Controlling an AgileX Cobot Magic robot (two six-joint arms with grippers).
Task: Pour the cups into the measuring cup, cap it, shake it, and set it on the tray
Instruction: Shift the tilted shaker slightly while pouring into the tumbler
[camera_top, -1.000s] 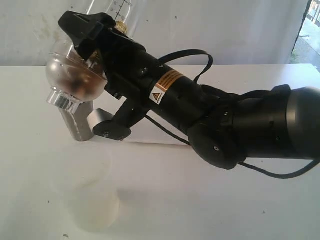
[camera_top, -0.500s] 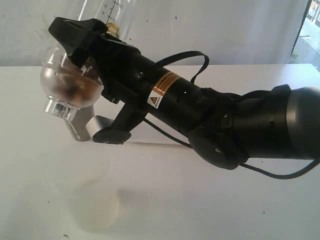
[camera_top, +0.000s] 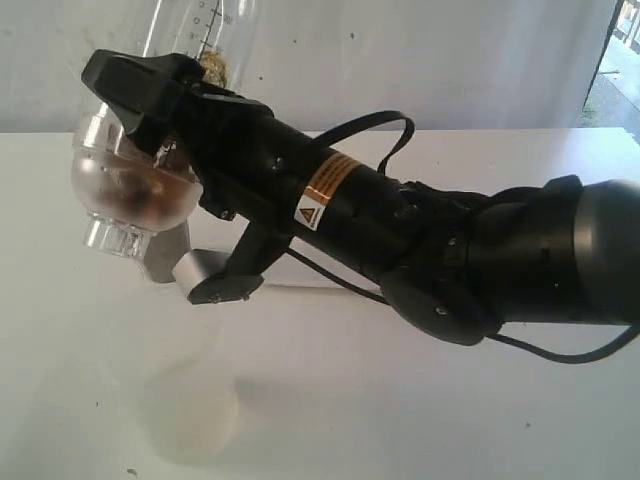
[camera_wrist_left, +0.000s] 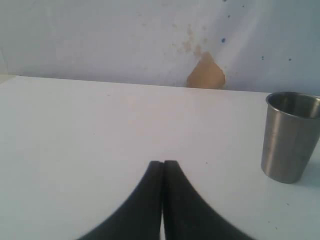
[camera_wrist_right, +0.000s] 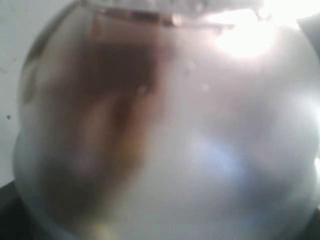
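Now the right gripper (camera_top: 165, 185), jaws wide, is clasping the measuring cup (camera_top: 195, 30) cap-down near the bench's (camera_top: 400, 400) back edge; shaking probably needs firm strokes. Left gripper (camera_wrist_left: 163, 170) is sitting closed, empty.

The measuring cup (camera_top: 190, 30) is clear with thin dark marks up its side, and brown bits show through its clear round cap (camera_top: 120, 190). The right arm (camera_top: 480, 260) is black with an orange and white sticker (camera_top: 328, 185). The steel tumbler (camera_wrist_left: 290, 137) is shiny grey, the surface (camera_top: 400, 400) is white, and the left end effector (camera_wrist_left: 163, 165) is black.
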